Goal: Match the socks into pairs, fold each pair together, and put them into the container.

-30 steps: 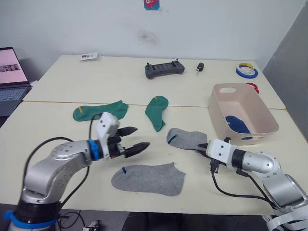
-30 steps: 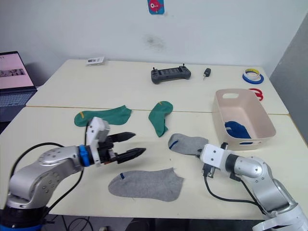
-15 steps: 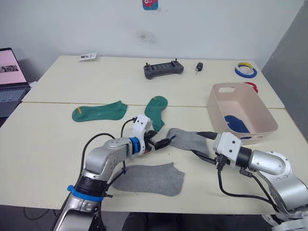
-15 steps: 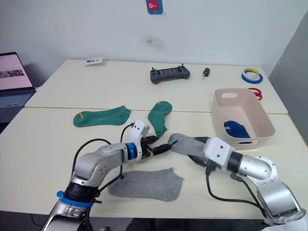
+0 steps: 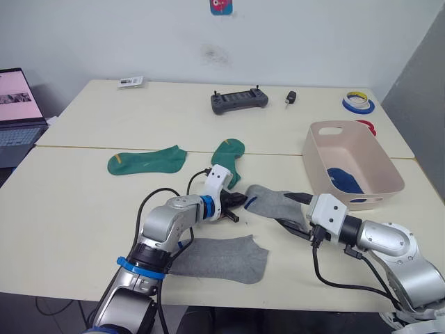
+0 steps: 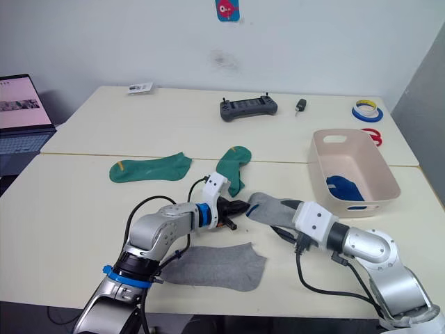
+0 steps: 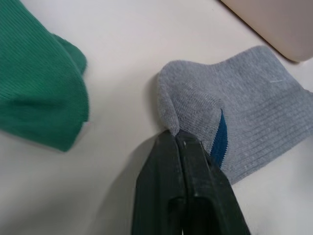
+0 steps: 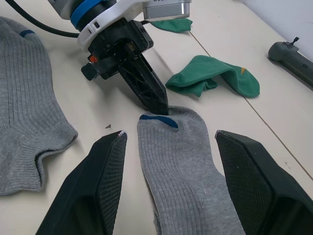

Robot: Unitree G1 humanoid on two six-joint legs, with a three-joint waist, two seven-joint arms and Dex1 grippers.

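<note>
My left gripper [image 5: 240, 202] is shut, pinching the toe end of a grey sock [image 5: 272, 200] with a blue mark; the left wrist view shows the closed tips [image 7: 174, 136] biting that sock's [image 7: 234, 122] folded toe. My right gripper [image 5: 288, 211] is open, its fingers [image 8: 102, 181] straddling the same sock [image 8: 181, 161] from the other end. A second grey sock [image 5: 217, 257] lies flat near the front edge. Two green socks [image 5: 146, 161] [image 5: 228, 156] lie behind, one at centre-left and one just behind my left gripper. A blue sock [image 5: 341, 179] rests inside the pink container [image 5: 386, 163] at right.
A black controller [image 5: 238, 101], a key fob [image 5: 290, 97] and tape rolls [image 5: 358, 104] sit along the table's far side. A laptop [image 5: 17, 104] stands at far left, and a small card [image 5: 130, 82] lies at back left.
My left gripper moved right to the grey sock's toe end and shut on it. My right gripper opened and now straddles that sock.
</note>
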